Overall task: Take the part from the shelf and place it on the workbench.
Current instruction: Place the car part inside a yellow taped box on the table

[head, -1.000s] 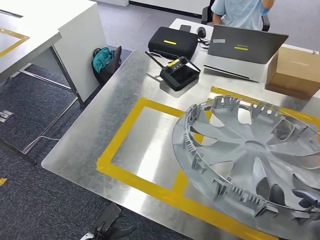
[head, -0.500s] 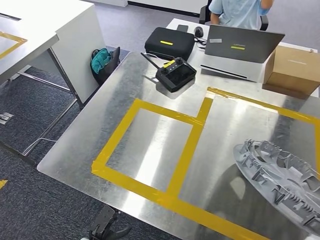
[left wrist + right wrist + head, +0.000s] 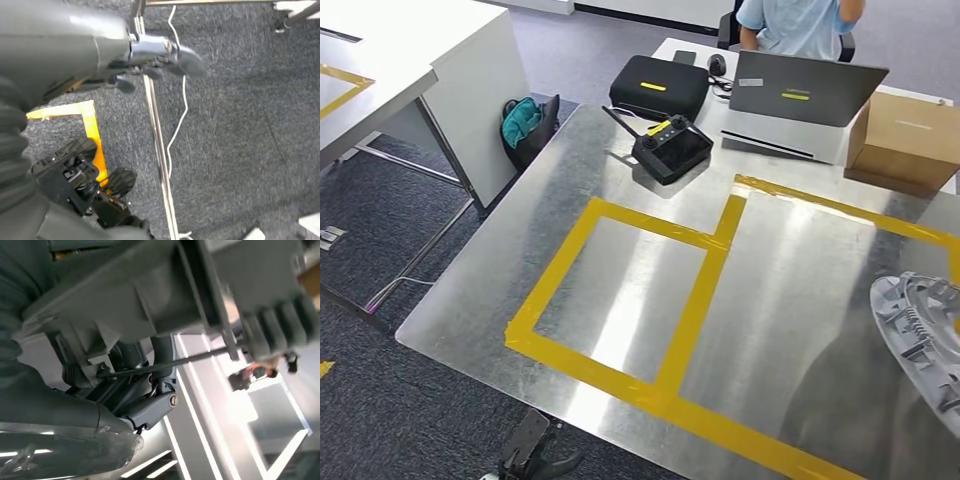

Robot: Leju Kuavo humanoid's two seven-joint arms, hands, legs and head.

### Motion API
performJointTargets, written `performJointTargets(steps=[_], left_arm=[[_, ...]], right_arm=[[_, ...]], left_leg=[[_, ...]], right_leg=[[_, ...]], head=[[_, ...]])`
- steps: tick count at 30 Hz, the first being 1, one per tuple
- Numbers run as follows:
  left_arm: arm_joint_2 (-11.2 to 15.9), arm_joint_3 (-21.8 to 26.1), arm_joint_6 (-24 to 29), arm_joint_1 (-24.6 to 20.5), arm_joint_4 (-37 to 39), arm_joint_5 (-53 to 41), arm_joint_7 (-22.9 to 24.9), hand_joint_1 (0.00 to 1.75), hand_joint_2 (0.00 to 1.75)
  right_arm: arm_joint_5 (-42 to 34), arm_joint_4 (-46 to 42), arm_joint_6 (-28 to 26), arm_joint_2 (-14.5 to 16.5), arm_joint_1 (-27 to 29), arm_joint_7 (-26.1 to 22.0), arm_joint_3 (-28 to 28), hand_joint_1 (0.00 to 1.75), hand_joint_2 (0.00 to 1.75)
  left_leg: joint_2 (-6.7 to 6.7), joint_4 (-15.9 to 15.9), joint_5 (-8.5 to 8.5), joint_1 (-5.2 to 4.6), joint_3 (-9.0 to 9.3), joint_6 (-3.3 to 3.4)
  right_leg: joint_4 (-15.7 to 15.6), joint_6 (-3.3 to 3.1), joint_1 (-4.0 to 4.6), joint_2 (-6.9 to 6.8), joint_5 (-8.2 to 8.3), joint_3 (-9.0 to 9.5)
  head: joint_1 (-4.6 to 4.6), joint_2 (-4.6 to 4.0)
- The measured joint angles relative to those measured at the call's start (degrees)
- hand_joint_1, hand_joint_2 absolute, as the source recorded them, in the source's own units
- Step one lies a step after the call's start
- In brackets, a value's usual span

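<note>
Your left hand hangs over grey carpet, fingers loosely apart, holding nothing. On the metal workbench sits yellow tape. At far right, the grey round part is tilted in the air, ribbed side up. Your right hand grips its rim.

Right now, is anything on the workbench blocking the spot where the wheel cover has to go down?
Nothing visible does. The wheel cover, held by the right hand, sits over the workbench's right side; the bare metal there is free. The controller lies at the far edge.
</note>
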Motion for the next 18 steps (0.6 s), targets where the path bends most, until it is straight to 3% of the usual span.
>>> performJointTargets(steps=[4, 7, 11, 15, 18], left_arm=[[-0.11, -0.01, -0.66, -0.3, 0.0, -1.66, 0.85, 0.0, 1.75], [-0.23, -0.09, -1.23, -0.44, 0.0, -2.65, 1.4, 0.0, 1.75], [-0.32, -0.11, -1.4, -0.53, 0.0, -3.09, 1.62, 0.0, 1.75], [-0.36, -0.25, -1.66, -0.63, 0.0, -4.04, 1.92, 0.0, 1.75], [-0.54, -0.42, -2.08, -0.79, 0.0, -4.88, 2.43, 0.0, 1.75]], right_arm=[[12.55, 3.82, 2.6, -0.32, -6.01, -6.57, -6.94, 1.75, 1.75], [19.2, 6.46, 1.5, -1.39, -8.09, -7.35, -7.93, 1.75, 1.75], [21.17, 8.42, 0.69, -2.5, -9.54, -7.3, -7.93, 1.75, 1.75], [24.94, 10.7, -1.13, -4.37, -9.52, -4.91, -6.05, 1.75, 1.75], [26.15, 13.76, -2.75, -7.61, -8.51, 1.64, -0.41, 1.75, 1.75]], left_leg=[[-0.01, 0.0, 0.09, -0.1, -0.03, 0.17], [-0.01, 0.0, 0.14, -0.18, -0.04, 0.23], [-0.01, 0.0, 0.19, -0.25, -0.04, 0.29], [-0.01, 0.0, 0.22, -0.3, -0.06, 0.34], [-0.01, 0.0, 0.26, -0.38, -0.1, 0.41]], right_leg=[[-0.01, 0.08, -0.1, -0.1, 0.06, 0.04], [-0.01, 0.17, -0.18, -0.11, 0.12, 0.02], [-0.01, 0.22, -0.26, -0.12, 0.15, 0.02], [-0.01, 0.29, -0.32, -0.11, 0.21, 0.04], [-0.04, 0.37, -0.4, -0.13, 0.26, 0.03]], head=[[0.01, 0.0], [0.0, 0.0], [0.0, 0.0], [0.01, 0.0], [0.02, 0.0]])
